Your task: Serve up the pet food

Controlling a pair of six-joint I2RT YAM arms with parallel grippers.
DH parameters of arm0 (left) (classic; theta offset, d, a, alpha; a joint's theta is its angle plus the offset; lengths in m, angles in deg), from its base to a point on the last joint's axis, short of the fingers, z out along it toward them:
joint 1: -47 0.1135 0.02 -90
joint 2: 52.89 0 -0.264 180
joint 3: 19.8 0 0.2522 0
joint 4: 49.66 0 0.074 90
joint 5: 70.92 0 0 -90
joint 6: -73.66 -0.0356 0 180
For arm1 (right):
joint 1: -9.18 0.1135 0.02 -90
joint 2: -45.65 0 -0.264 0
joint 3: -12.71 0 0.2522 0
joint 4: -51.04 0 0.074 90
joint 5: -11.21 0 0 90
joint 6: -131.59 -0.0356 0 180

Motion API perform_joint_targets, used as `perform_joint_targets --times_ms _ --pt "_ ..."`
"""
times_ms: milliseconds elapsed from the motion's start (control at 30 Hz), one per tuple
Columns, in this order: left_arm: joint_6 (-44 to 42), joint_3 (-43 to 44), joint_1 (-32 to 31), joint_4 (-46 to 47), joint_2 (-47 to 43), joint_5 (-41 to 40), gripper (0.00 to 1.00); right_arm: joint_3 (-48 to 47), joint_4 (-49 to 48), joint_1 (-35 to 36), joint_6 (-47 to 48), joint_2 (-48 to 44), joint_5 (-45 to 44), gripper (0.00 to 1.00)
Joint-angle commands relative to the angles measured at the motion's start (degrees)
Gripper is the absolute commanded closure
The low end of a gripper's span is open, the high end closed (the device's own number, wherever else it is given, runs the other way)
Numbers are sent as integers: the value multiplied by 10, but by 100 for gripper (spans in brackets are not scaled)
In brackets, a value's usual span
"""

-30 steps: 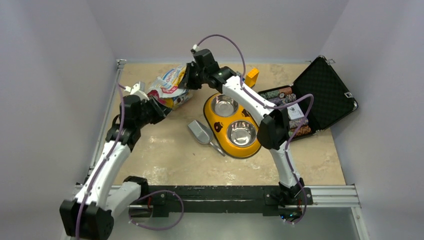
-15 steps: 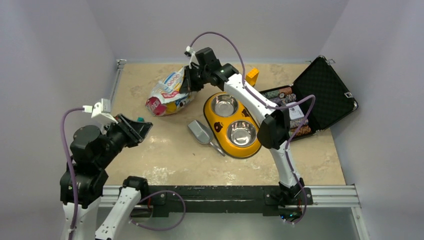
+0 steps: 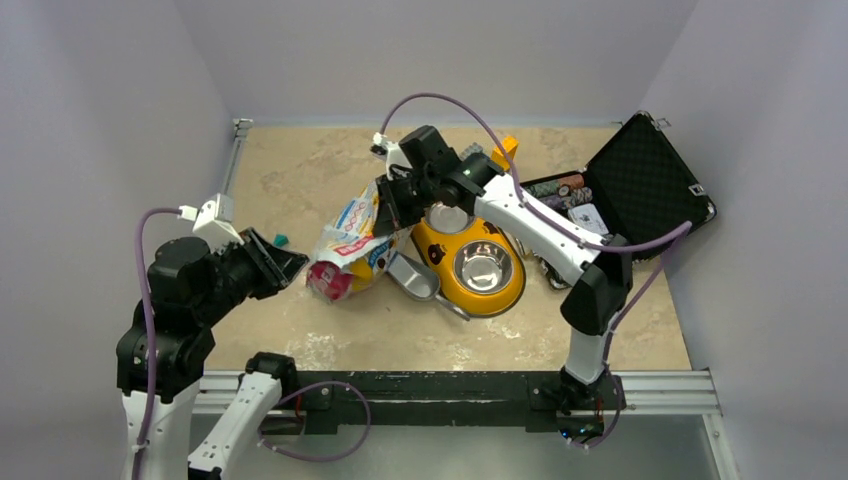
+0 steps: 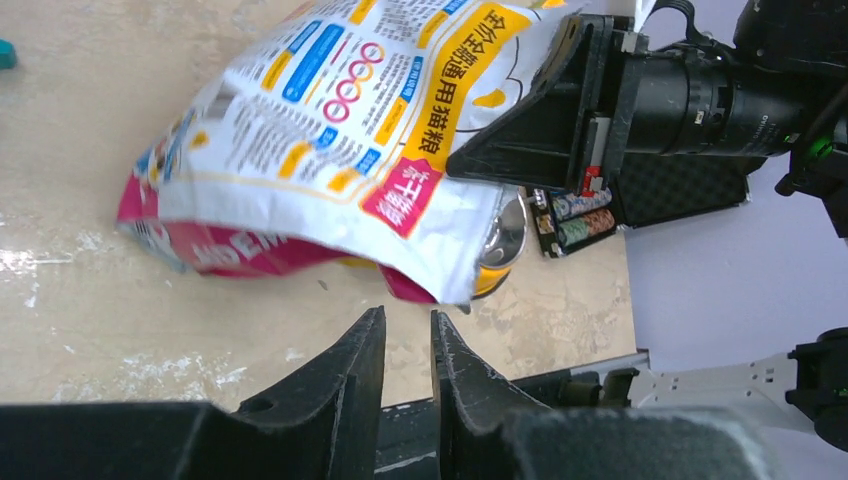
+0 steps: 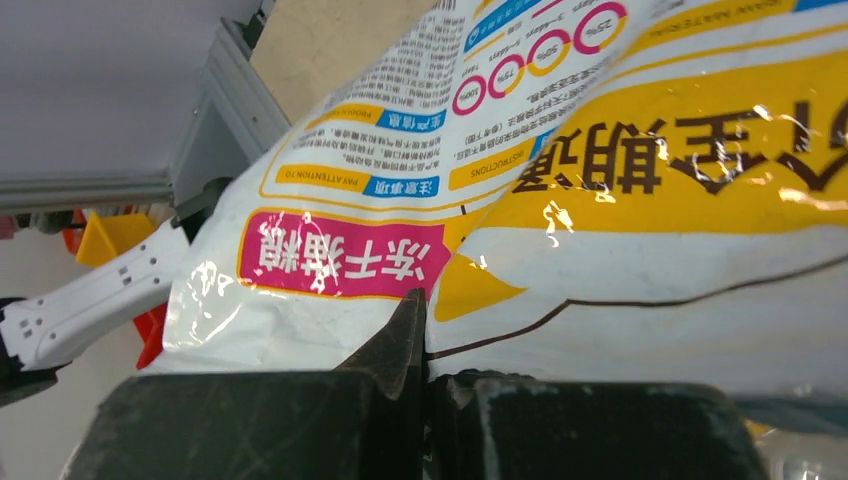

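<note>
Looking down from the top camera: noted pet food bag (image 3: 350,245) hanging tilted from right gripper (image 3: 392,205), clamped on the bag's upper edge. Lower end low over the table (image 3: 300,170), just beside the yellow double-bowl feeder (image 3: 437,255) and partly covering the grey scoop (image 3: 412,276). Judged carried this way to bring the bag within reach of scoop and bowls. Seen no loose pet food anywhere; presumed all inside the bag. Found the near bowl (image 3: 483,267) empty, the far one mostly hidden under the arm. Noted left gripper (image 3: 280,262) near the bag's low end, apart from it. Noted open chip case (image 3: 650,185) at far right, uninvolved.

Turning to the left wrist view: found fingers parted by a narrow gap, nothing between them, pointed below the bag's crumpled bottom corner. Judged placed there to take a second hold for steadying or tipping.

Turning to the right wrist view: found jaws closed tight on glossy film, print filling the frame. Cannot confirm an opened top. Risk judged: thin film slipping under the contents' weight.
</note>
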Motion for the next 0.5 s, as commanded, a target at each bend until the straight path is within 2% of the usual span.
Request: perform_joint_targets --times_ms 0,100,233,333,467 --pt "0 -6 -1 28 19 79 72 26 -65 -3 11 -117 100 100" --pt "27 -29 -1 47 30 121 72 28 -62 -12 16 -121 105 100" --pt "61 -67 -1 99 8 134 68 -22 -34 -14 27 -95 116 100" --pt "67 -83 -2 105 15 156 67 -69 -38 -1 0 -63 139 100" --pt "66 -106 -2 106 20 172 68 -115 -50 39 -54 -27 94 100"
